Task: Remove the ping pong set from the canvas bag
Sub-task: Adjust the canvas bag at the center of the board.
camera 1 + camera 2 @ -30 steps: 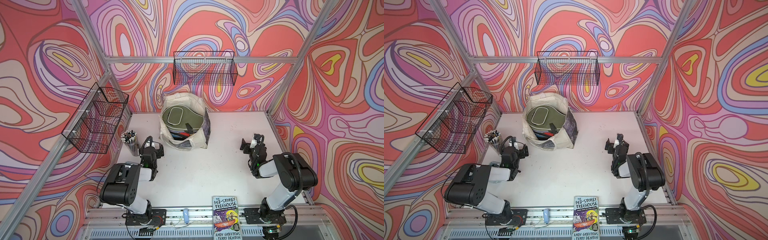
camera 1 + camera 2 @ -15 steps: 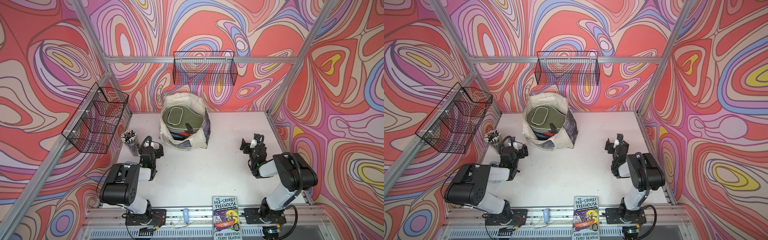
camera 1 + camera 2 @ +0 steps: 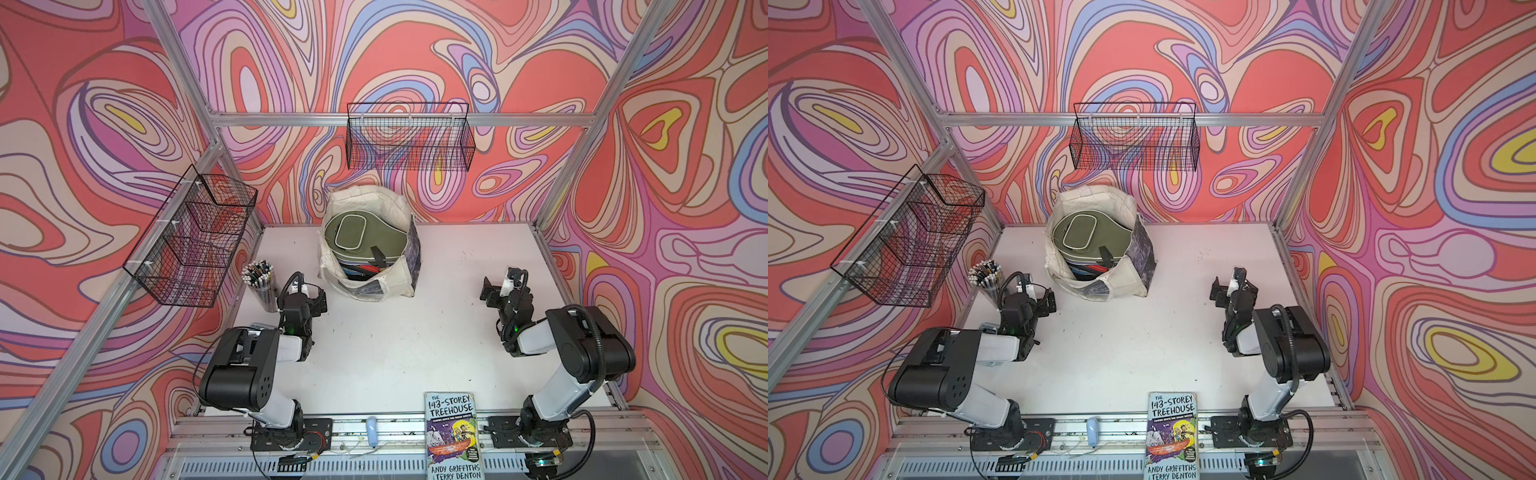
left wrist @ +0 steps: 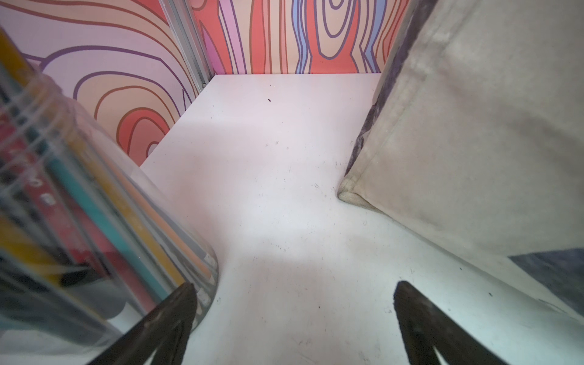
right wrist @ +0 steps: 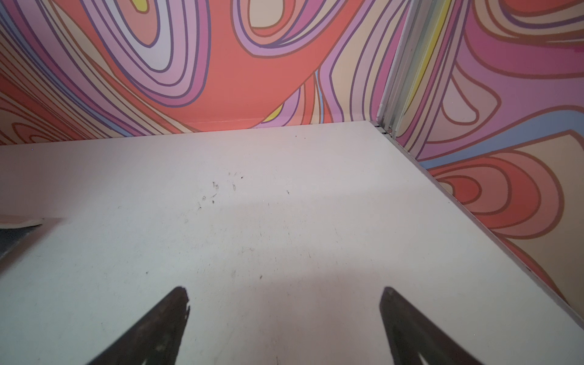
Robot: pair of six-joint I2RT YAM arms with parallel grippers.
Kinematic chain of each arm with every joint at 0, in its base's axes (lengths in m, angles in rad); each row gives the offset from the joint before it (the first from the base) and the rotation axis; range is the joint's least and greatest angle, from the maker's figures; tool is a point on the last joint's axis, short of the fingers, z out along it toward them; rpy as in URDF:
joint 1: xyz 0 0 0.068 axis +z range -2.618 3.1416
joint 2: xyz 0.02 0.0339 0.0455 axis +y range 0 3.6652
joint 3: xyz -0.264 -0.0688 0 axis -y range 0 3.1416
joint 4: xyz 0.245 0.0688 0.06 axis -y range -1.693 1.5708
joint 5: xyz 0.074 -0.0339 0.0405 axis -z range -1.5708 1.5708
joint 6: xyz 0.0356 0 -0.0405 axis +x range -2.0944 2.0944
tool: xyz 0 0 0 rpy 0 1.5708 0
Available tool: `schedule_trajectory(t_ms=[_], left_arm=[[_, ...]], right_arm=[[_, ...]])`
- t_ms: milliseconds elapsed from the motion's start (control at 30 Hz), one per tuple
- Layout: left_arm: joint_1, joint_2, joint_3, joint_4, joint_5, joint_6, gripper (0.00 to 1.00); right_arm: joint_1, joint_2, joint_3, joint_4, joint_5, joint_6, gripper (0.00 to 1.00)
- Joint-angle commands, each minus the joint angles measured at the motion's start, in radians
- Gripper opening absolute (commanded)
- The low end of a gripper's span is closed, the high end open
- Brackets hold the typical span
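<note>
Both top views show me the canvas bag standing toward the back of the white surface, a little left of centre, with its mouth open upward. The ping pong set sits inside it. An olive green case lies on top and fills most of the mouth. Darker cases and a strip of red show under its near edge, but I cannot tell those pieces apart.

My left claw hangs low over the surface near the bag's front left corner, between the bag and a clear jar of pencils. On the left wrist camera its jaws are spread wide, with only bare surface between them, so it holds nothing. From there I see the jar to one side and the bag's cream corner to the other.

My right claw is on the right side of the surface, well apart from the bag. On the right wrist camera it is also spread wide and holds nothing.

A paperback book lies at the front edge, between the two arm bases.
</note>
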Motion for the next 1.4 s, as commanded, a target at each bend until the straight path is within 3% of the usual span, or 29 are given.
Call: schedule_trajectory(t_ms=[0,100,167,300,467,567,733,867,1233,1367], left_arm=[[0.007,-0.003,0.016,-0.001,0.008,-0.006,1.0],[0.002,-0.02,0.019,-0.012,0.016,0.002,1.0],[-0.036,-0.13,0.086,-0.216,-0.049,0.025,1.0],[-0.056,-0.341,0.248,-0.59,-0.15,-0.046,1.0],[-0.061,-0.445,0.511,-0.979,-0.102,-0.087,1.0],[-0.082,-0.448,0.657,-1.131,-0.067,-0.073,1.0],[-0.11,-0.325,0.897,-1.37,-0.018,0.003,1.0],[-0.167,-0.151,1.102,-1.535,-0.097,0.091,1.0],[-0.172,0.173,1.422,-1.626,-0.043,0.151,1.0],[-0.148,0.254,1.502,-1.649,0.005,0.146,1.0]], right_arm=[[0.004,-0.001,0.009,0.018,0.005,0.003,0.98],[0.006,-0.007,0.002,0.033,0.01,0.001,0.98],[0.028,-0.07,0.0,-0.011,0.032,-0.021,0.98],[0.044,-0.268,0.101,-0.301,0.047,-0.012,0.98],[0.071,-0.361,0.516,-0.855,-0.073,0.121,0.98],[0.194,-0.334,0.732,-1.04,-0.039,0.124,0.98],[0.383,-0.196,1.03,-1.261,-0.003,0.198,0.98],[0.506,-0.093,1.173,-1.325,0.058,0.242,0.98],[0.574,0.136,1.372,-1.429,0.081,0.332,0.98],[0.579,0.168,1.382,-1.445,0.103,0.343,0.91]])
